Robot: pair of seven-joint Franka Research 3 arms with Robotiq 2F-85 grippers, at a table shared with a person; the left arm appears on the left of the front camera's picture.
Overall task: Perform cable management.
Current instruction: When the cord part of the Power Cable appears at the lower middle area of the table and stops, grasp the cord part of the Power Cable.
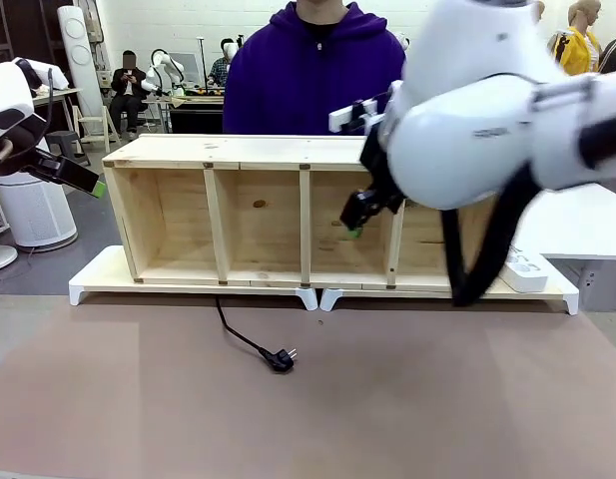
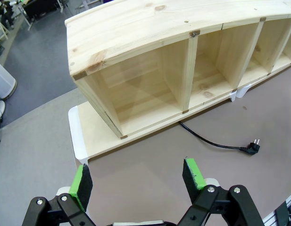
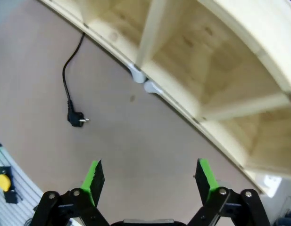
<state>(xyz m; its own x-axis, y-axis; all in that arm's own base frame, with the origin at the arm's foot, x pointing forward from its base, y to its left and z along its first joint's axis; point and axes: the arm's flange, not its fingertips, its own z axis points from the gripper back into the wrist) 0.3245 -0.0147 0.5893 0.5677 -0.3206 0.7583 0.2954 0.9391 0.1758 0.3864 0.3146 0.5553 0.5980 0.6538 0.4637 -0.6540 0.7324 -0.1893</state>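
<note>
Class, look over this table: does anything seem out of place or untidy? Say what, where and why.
The cable lies loose on the brown mat, trailing out from under the wooden shelf, its plug unconnected in the open. Nothing else stands out.

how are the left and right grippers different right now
The left gripper sits out past the left end of the wooden shelf; the right gripper hangs in front of a compartment right of the shelf's middle. The left gripper is off to the cable's left, the right gripper to its right. Both stand open and empty, clear of the cable.
</note>
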